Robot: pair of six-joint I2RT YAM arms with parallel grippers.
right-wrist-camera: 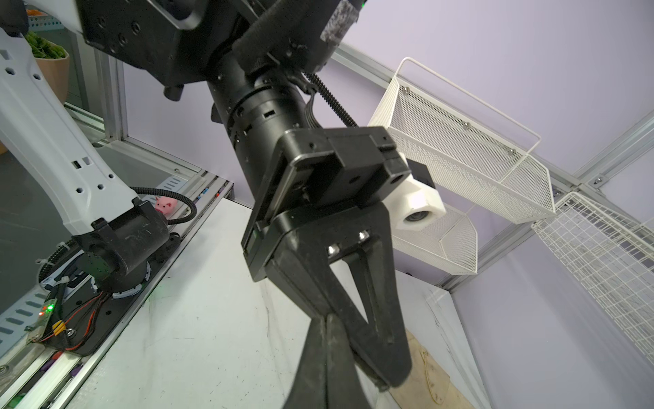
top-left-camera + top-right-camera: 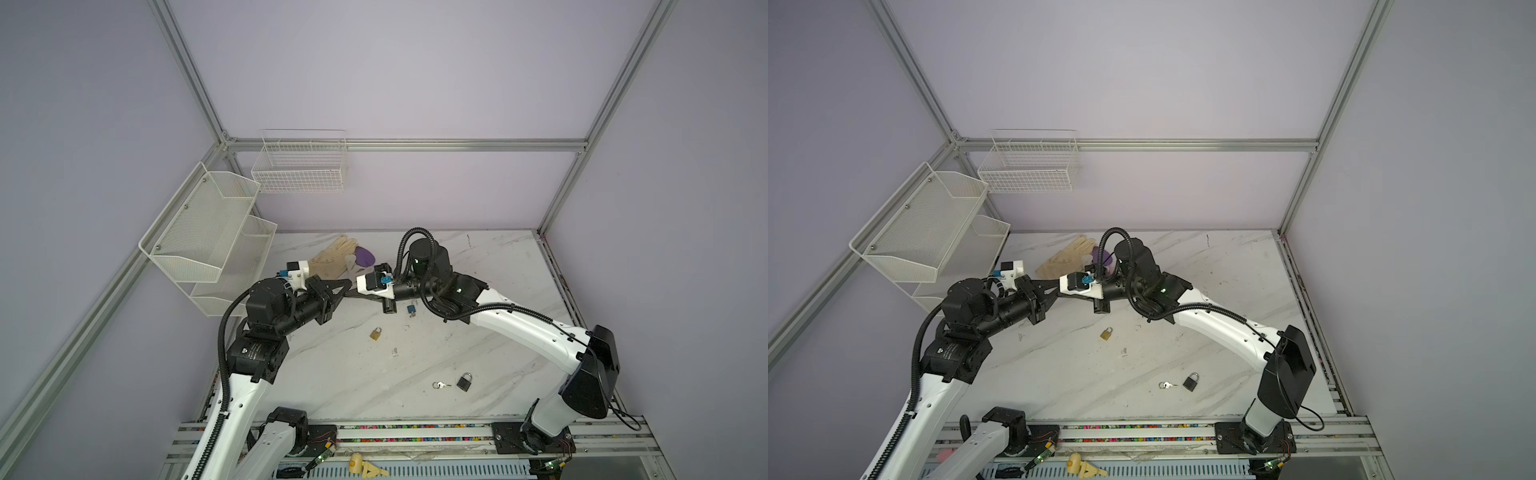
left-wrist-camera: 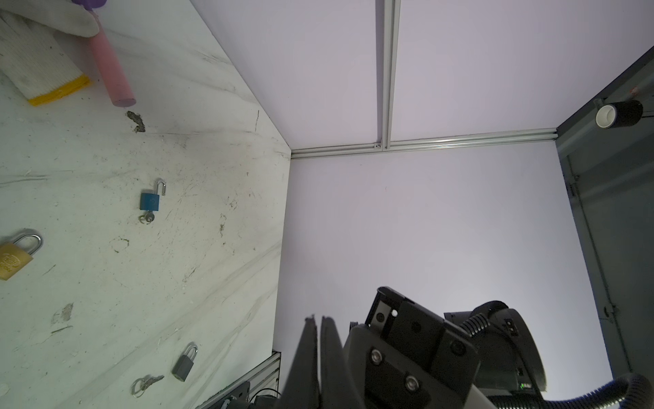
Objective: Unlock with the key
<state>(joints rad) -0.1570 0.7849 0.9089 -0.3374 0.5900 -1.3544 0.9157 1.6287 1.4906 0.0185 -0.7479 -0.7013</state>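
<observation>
1. Left fingers [image 3: 306, 361] are closed together, raised above the tabletop [image 2: 332, 374]; right fingers [image 1: 313, 361] are likewise closed, their tips close to the left's.
2. Blue padlock [image 3: 151, 200] lies flat on the tabletop, shackle open, key [image 3: 147, 217] at its base.
3. Brass padlock [image 2: 375, 333] lies near; grey padlock [image 2: 464, 382] and spare keys [image 2: 440, 385] lie well apart.

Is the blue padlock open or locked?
Open: one shackle end of the blue padlock stands free of its body, key inserted.

Cream glove [image 2: 330, 259] on the table [image 2: 340, 374], wire basket [image 2: 299, 168] behind
</observation>
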